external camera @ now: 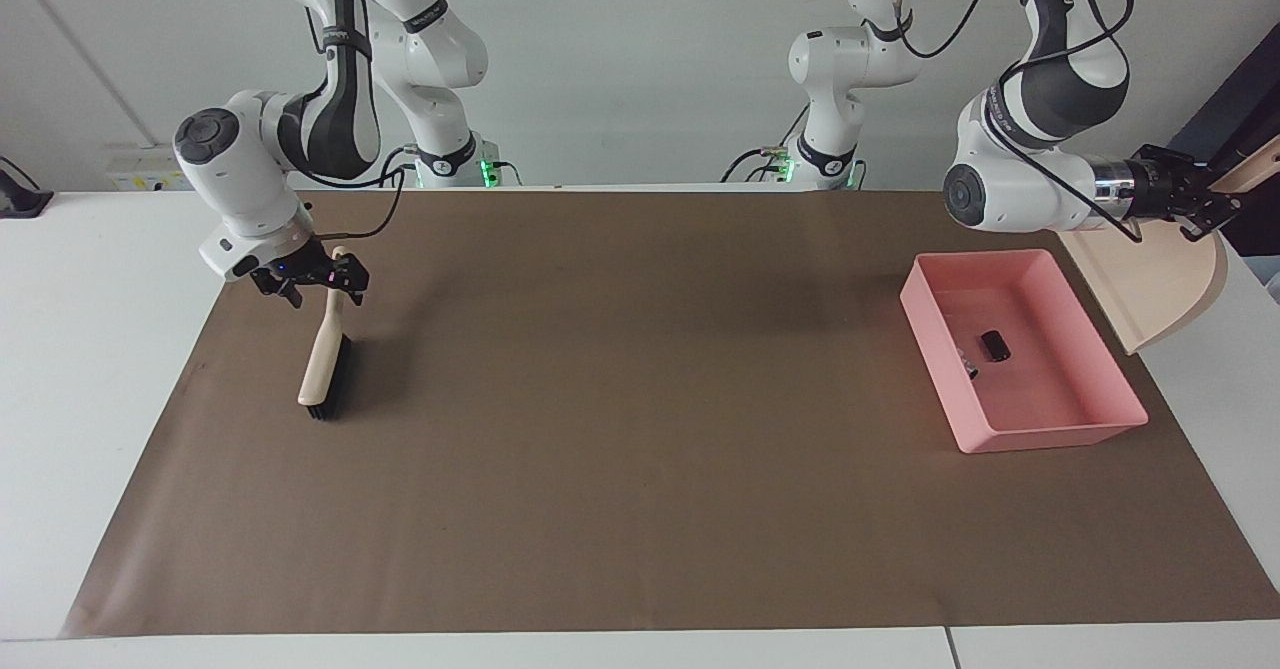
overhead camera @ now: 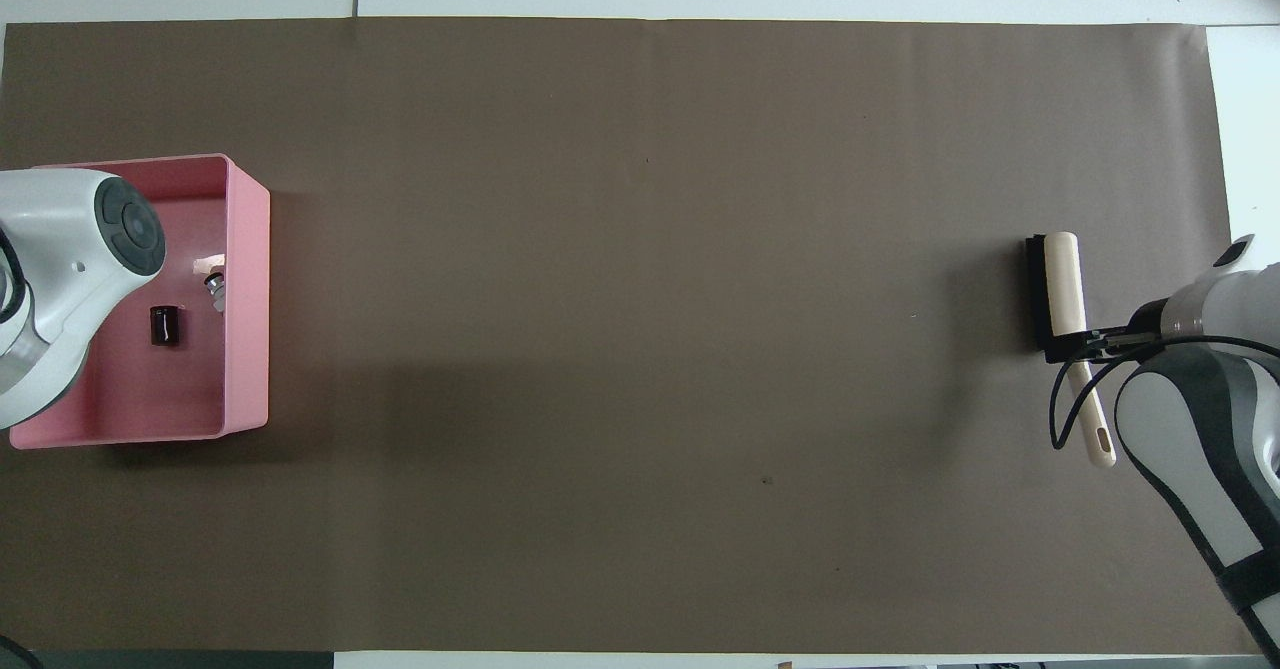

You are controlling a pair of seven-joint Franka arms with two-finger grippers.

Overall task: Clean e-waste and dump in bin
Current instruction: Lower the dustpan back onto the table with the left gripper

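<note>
Both bits of e-waste (external camera: 985,349) lie inside the pink bin (external camera: 1030,439), at the left arm's end of the brown mat (external camera: 640,509). Left gripper (external camera: 1205,211) is clamped on the dustpan (external camera: 1160,284) beside the bin. Right gripper (external camera: 310,282) stands spread over the brush (external camera: 325,374) handle. No readable writing anywhere.

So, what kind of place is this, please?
Probably a robotics lab bench: two Franka arms mounted at a white table, a brown paper mat as work surface, plain grey wall, cables and lit controllers at the arm bases.
</note>
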